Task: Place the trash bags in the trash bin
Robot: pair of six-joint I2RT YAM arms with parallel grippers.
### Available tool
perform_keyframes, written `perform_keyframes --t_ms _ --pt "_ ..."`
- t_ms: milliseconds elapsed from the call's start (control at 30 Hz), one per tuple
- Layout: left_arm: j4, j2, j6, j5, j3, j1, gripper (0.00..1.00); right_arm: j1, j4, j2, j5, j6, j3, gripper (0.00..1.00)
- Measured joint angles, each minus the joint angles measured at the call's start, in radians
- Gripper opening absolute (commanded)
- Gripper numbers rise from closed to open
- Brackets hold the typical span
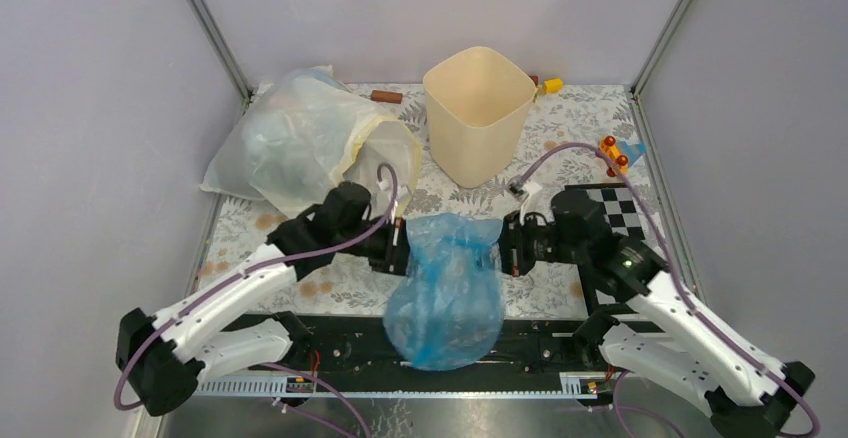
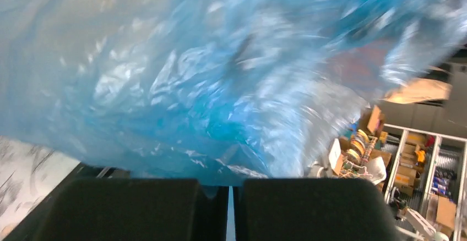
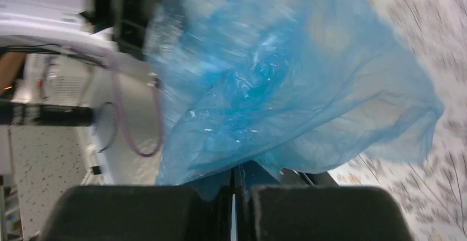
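Awaiting the cream plastic bin (image 1: 478, 118), a crinkly light-blue plastic bag (image 1: 445, 293) was held spread, clamped in the jaws of left gripper (image 1: 398, 244) and right gripper (image 1: 506, 244).

One of each — blue trash bag (image 1: 443, 293), cream bin (image 1: 478, 118), large clear bag (image 1: 300, 143).

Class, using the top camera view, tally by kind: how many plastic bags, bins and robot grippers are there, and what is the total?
Plastic bags: 2, the translucent light-blue plastic bag and the large clear and pale-yellow plastic bag
Bins: 1, the cream plastic bin
Grippers: 2, the left gripper and the right gripper
Total: 5
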Motion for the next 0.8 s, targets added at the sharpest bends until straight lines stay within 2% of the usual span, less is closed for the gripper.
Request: perform_keyframes --t_ms 100,200,300,400,500,600,700,800 --pt "0.008 -0.034 -0.004 0.066 0.152 0.001 0.00 0.000 0.011 -0.030 -0.079 0.000 0.134 0.00" --pt "0.029 -0.017 -0.003 0.136 0.367 0.035 0.00 0.000 0.036 0.012 -0.101 -0.008 0.335 0.00" --pt "0.067 0.023 0.002 0.166 0.545 0.122 0.00 0.001 0.058 0.080 -0.014 -0.031 0.525 0.00" --pt "0.078 0.072 0.029 0.106 0.618 0.208 0.00 0.000 0.079 0.120 0.156 -0.072 0.591 0.00" --pt "0.085 0.124 0.051 0.064 0.546 0.229 0.00 0.000 0.049 0.172 0.293 -0.111 0.561 0.00" --pt "0.074 0.188 0.065 0.014 0.332 0.188 0.00 0.000 0.026 0.216 0.325 -0.135 0.416 0.00" --pt "-0.026 0.205 0.066 -0.037 0.137 0.113 0.00 0.000 -0.029 0.217 0.277 -0.134 0.208 0.00" --pt "-0.136 0.144 0.065 -0.049 0.066 0.025 0.00 0.000 -0.104 0.156 0.153 -0.117 0.056 0.00"
